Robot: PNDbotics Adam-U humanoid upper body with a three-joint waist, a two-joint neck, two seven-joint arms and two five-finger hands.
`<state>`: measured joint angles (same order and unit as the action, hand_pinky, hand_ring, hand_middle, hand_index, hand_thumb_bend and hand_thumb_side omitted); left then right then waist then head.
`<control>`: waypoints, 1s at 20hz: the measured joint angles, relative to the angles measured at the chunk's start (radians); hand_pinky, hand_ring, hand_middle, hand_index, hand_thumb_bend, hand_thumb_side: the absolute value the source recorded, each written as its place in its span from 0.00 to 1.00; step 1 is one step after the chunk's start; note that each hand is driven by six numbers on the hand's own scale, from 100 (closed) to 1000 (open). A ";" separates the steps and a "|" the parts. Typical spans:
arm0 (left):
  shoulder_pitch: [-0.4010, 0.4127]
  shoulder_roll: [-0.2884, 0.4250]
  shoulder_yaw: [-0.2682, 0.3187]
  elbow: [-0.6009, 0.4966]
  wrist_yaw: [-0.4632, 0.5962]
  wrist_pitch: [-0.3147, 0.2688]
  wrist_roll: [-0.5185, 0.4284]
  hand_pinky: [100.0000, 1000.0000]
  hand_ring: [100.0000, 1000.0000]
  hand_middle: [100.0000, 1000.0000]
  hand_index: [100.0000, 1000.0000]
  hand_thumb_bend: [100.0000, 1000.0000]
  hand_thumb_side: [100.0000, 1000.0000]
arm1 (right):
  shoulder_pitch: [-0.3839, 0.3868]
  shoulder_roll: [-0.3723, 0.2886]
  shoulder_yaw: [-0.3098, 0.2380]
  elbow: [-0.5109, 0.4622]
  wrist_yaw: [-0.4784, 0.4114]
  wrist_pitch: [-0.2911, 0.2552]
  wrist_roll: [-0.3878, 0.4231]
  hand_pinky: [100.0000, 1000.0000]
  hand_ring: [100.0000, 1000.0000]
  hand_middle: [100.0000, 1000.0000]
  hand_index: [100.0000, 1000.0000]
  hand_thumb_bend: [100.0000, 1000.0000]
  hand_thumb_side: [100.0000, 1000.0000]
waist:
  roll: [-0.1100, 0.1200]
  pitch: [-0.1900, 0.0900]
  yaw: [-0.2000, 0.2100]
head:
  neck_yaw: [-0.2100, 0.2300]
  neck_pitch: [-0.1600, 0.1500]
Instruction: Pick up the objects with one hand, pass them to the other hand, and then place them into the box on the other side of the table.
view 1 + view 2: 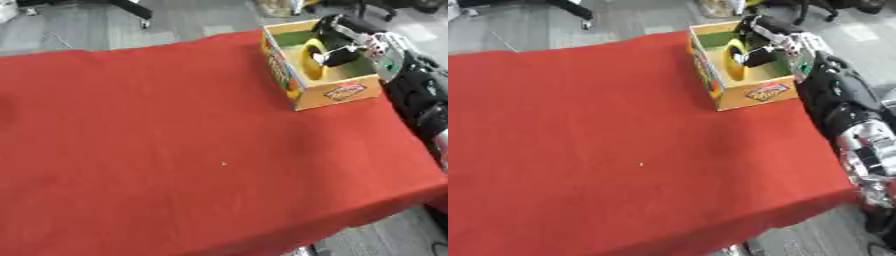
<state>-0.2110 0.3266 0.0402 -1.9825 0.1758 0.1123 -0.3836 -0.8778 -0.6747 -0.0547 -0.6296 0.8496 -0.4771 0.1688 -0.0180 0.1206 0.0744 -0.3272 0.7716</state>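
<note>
Since it's the drop-off, the black right hand (765, 44) has its open fingers through a yellow ring-shaped object (312, 59) inside the open printed cardboard box (343, 92) at 1 o'clock on the red-clothed surface (175, 150).

Black right arm (842, 107) with silver joints; hand (776, 42) black with pale casing.

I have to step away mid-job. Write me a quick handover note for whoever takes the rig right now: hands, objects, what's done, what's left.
Right robot hand: reaching into the cardboard box at the table's far right, open fingers through a yellow ring-shaped object that is inside the box.
Left robot hand: not in view.
Table: the red cloth shows no other objects apart from a tiny pale speck.
Done: the yellow object has reached the box.
Left: lift the right arm clear of the box, then check for any further objects outside the view.
</note>
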 measured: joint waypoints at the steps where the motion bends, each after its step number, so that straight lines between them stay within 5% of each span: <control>1: 0.000 0.000 0.000 0.000 0.000 0.000 0.000 0.84 0.71 0.66 0.77 0.62 0.56 | 0.000 0.000 0.000 0.000 0.011 0.001 0.000 0.89 0.84 0.80 0.86 0.00 0.20 | -0.001 0.000 0.000 | 0.000 0.000; 3: 0.001 0.000 0.000 0.000 0.000 0.000 0.000 0.84 0.71 0.66 0.77 0.62 0.56 | 0.002 0.000 0.000 0.000 0.039 0.005 -0.002 0.88 0.82 0.76 0.52 0.00 0.19 | -0.001 0.000 0.000 | 0.000 0.000; 4: 0.001 0.000 0.000 0.000 0.000 0.000 0.000 0.84 0.71 0.66 0.77 0.62 0.56 | 0.003 0.000 0.000 0.000 0.055 0.008 -0.008 0.86 0.75 0.64 0.30 0.00 0.18 | -0.001 0.000 0.000 | -0.001 0.000; 6: 0.003 0.000 0.000 0.000 0.000 -0.001 -0.001 0.84 0.71 0.66 0.77 0.62 0.56 | 0.004 0.000 0.000 -0.001 0.087 0.014 -0.030 0.80 0.59 0.44 0.13 0.00 0.17 | -0.001 0.000 0.000 | -0.001 0.000; 17: 0.006 0.000 0.000 0.000 0.000 -0.004 -0.004 0.84 0.71 0.66 0.77 0.62 0.56 | 0.007 0.000 0.000 -0.001 0.154 0.004 -0.140 0.79 0.57 0.43 0.16 0.00 0.16 | -0.001 0.000 0.000 | -0.005 0.000; 20: 0.006 0.000 0.000 0.000 0.000 -0.004 -0.004 0.84 0.71 0.66 0.77 0.62 0.56 | 0.007 0.000 -0.001 -0.001 0.152 -0.001 -0.138 0.84 0.59 0.45 0.19 0.00 0.30 | -0.001 0.000 0.000 | -0.007 0.000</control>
<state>-0.2046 0.3266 0.0404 -1.9825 0.1758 0.1087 -0.3876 -0.8710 -0.6749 -0.0553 -0.6305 1.0013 -0.4780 0.0304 -0.0189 0.1206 0.0740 -0.3338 0.7716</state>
